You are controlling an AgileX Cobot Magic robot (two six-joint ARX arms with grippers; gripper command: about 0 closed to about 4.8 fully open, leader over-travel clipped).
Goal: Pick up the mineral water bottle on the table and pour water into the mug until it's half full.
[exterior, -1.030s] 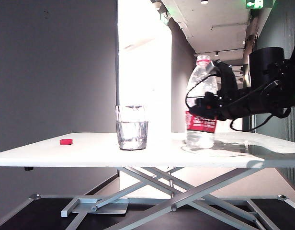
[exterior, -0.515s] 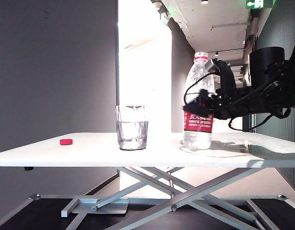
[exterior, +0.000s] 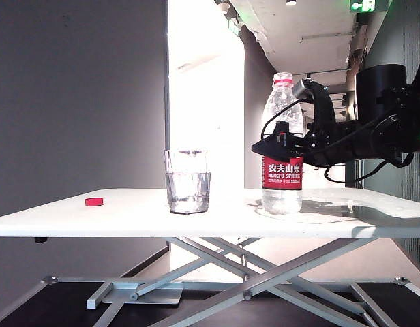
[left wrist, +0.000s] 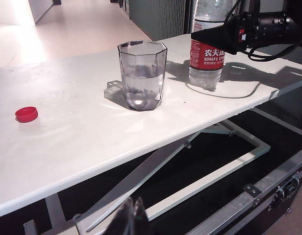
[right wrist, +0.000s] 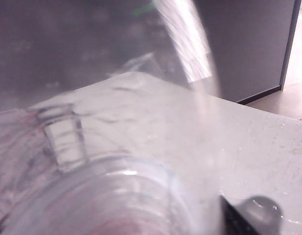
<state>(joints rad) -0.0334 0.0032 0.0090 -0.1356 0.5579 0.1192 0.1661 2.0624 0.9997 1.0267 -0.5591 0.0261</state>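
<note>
**A test desk set up in an institutional corridor**

I'm working in what looks like a lab building's hallway, not a home. Behind the white desk [exterior: 128, 221] on its grey scissor-cross frame [exterior: 244, 272] a long corridor runs back, with ceiling spotlights, exposed conduit and a green illuminated exit sign [exterior: 369, 5] overhead. A plain dark grey wall stands on the left, a ribbed one on the right. From the left wrist view I see polished pale flooring and a black flight case with metal latches [left wrist: 283, 188] beneath the desk.

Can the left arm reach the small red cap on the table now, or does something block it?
Probably yes: the red cap lies alone on the table, away from mug and bottle; left end effector waits below the edge.
</note>
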